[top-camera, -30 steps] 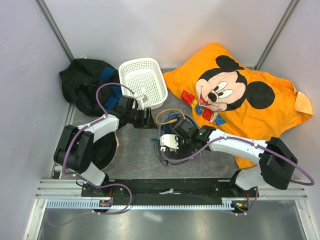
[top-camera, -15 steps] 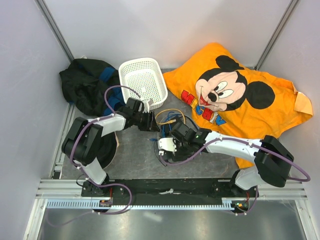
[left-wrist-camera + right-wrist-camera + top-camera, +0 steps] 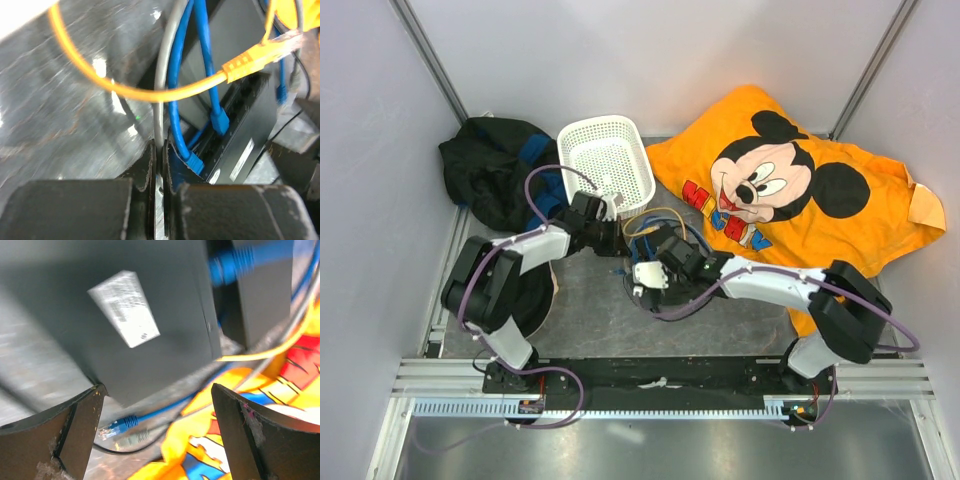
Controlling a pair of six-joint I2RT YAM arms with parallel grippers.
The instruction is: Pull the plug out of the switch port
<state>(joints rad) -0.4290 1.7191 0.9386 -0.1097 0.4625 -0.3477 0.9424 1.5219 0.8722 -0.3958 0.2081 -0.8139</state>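
Just clenched the left pincer (image 3: 159,150) on the grey cable (image 3: 158,100), beside a blue plug (image 3: 194,161) in the switch (image 3: 255,110). Holds the right pincer (image 3: 157,410) released above the switch. Seemingly set for the pull.

Grey table (image 3: 588,308) — white basket (image 3: 608,165), orange shirt (image 3: 800,200), black cloth (image 3: 485,165), switch box (image 3: 170,305)

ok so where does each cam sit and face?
Top external: above and behind the bases, looking down on the table; left arm and right arm both show.
Left wrist: on the left arm, looking along the left gripper, shut on the grey cable, toward the switch.
Right wrist: looking between the open right gripper at the switch's white label.
Shared: both wrist views show the switch and yellow cable.
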